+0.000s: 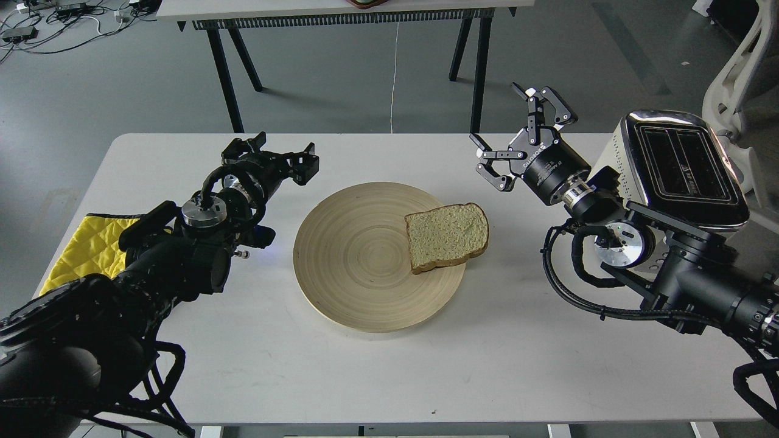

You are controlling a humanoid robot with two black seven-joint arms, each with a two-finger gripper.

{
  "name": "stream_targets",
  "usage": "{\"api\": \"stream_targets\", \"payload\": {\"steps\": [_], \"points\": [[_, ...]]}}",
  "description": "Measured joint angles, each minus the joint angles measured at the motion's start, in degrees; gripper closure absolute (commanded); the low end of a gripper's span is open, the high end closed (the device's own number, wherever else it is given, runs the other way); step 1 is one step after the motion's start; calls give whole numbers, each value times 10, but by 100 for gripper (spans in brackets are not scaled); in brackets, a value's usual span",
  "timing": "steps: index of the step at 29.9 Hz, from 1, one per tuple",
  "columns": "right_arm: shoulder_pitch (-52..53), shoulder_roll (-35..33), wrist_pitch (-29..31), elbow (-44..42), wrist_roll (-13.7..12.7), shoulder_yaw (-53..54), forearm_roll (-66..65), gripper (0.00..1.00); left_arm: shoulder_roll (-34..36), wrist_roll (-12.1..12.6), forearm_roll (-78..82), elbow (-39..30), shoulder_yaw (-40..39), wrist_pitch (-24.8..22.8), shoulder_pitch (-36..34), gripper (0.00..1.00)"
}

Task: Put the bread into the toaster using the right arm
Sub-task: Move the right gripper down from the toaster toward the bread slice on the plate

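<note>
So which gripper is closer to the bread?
The right. The right gripper hangs open just above and to the right of the bread. The left gripper is farther off, across the plate on the bread's left.

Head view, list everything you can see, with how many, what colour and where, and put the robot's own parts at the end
bread: one slice, light tan with brown crust, lying on the right edge of the plate, partly overhanging it
plate: one, round, pale wood, middle of the table
toaster: one, cream-white with chrome top, two dark empty slots, right end of the table
yellow cloth: one, quilted, left edge of the table, partly under the left arm
table: one, white, carries all of the above
second table: one, white top, black legs, behind, across the grey floor
left gripper: one, black, held left of the plate; open or shut unclear
right gripper: one, black, open, empty, raised between plate and toaster
</note>
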Motion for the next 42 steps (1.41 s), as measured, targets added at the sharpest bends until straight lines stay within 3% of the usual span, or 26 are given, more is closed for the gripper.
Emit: {"api": "stream_targets", "payload": {"steps": [26, 35, 42], "points": [[31, -19, -19, 2, -7, 4, -45, 1, 0, -1, 1, 0, 0, 0, 0, 0], [65, -47, -192, 34, -52, -26, -148, 1, 0, -1, 1, 0, 0, 0, 0, 0], [92, -48, -318, 79, -81, -132, -205, 1, 0, -1, 1, 0, 0, 0, 0, 0]]}}
